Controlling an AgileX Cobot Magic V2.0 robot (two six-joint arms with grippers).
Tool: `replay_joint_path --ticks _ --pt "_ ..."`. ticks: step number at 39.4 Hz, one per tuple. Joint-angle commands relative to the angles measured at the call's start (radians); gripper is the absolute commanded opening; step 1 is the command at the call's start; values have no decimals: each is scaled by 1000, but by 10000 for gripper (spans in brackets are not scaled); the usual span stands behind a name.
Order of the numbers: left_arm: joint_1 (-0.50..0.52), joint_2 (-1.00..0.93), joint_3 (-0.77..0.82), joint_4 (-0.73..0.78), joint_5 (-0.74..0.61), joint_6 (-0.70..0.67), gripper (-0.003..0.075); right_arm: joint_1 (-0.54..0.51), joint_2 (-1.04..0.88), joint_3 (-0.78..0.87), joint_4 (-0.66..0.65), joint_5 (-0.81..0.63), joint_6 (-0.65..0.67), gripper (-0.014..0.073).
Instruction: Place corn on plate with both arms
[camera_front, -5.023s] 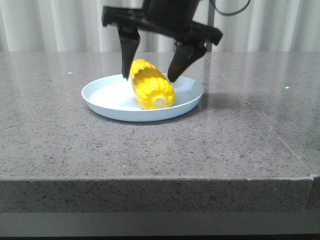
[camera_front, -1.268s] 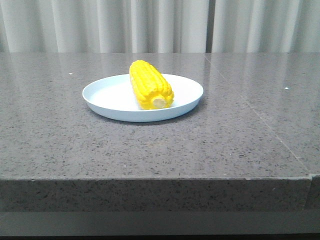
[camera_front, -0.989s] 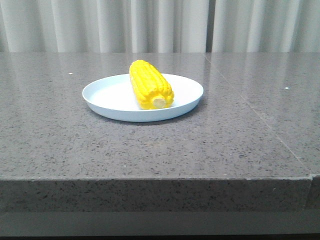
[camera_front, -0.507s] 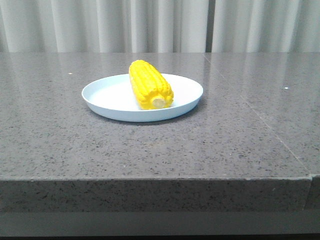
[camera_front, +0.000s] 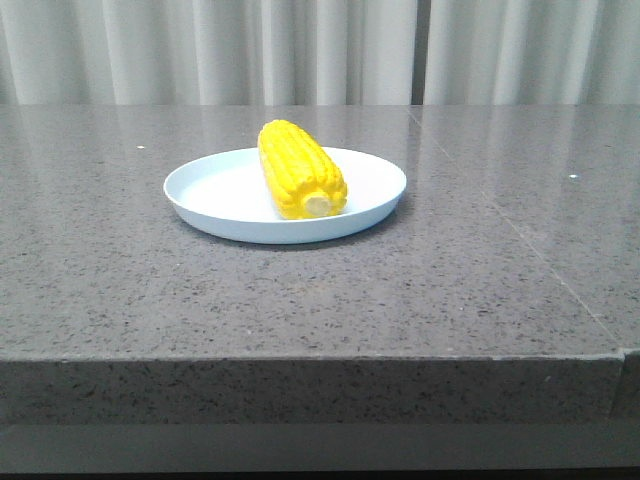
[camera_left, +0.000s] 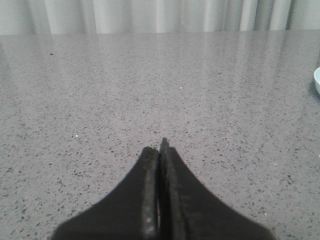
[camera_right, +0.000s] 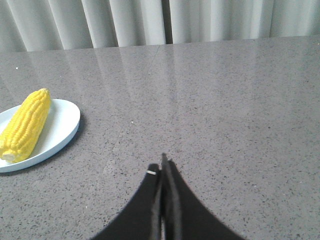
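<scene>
The yellow corn (camera_front: 300, 169) lies on the pale blue plate (camera_front: 215, 190) in the middle of the table, its pale cut end toward the front. The corn (camera_right: 25, 125) and plate (camera_right: 64, 127) also show in the right wrist view. A sliver of the plate's rim (camera_left: 317, 80) shows in the left wrist view. My left gripper (camera_left: 159, 150) is shut and empty over bare table, away from the plate. My right gripper (camera_right: 162, 167) is shut and empty, also apart from the plate. Neither gripper shows in the front view.
The grey speckled stone table (camera_front: 450, 280) has its front edge near the camera. A seam (camera_front: 520, 235) runs across its right part. Pale curtains (camera_front: 320, 50) hang behind the table.
Five seconds ago an open gripper stood over the corn on the plate; it has since left the front view. In the last second nothing has moved.
</scene>
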Motion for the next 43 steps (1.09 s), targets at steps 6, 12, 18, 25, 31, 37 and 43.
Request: replay_joint_path --ticks 6,12,18,25,31,37,43 --pt "0 -17 22 -9 -86 3 -20 -7 12 -24 -20 -80 -9 -60" --pt "0 -17 22 -9 -86 3 -20 -21 8 11 -9 -133 -49 -60" --pt "0 -17 22 -9 -86 3 -20 -109 -4 115 131 -261 -261 -60" --pt "0 -17 22 -9 -86 3 -20 -232 -80 252 246 -343 -311 -60" --pt "0 -17 22 -9 -86 3 -20 -274 -97 368 265 -403 -311 -60" --pt "0 -17 22 -9 -86 3 -20 -274 -97 422 260 -415 -311 -60" --pt "0 -17 22 -9 -86 3 -20 -274 -97 423 261 -410 -311 -60"
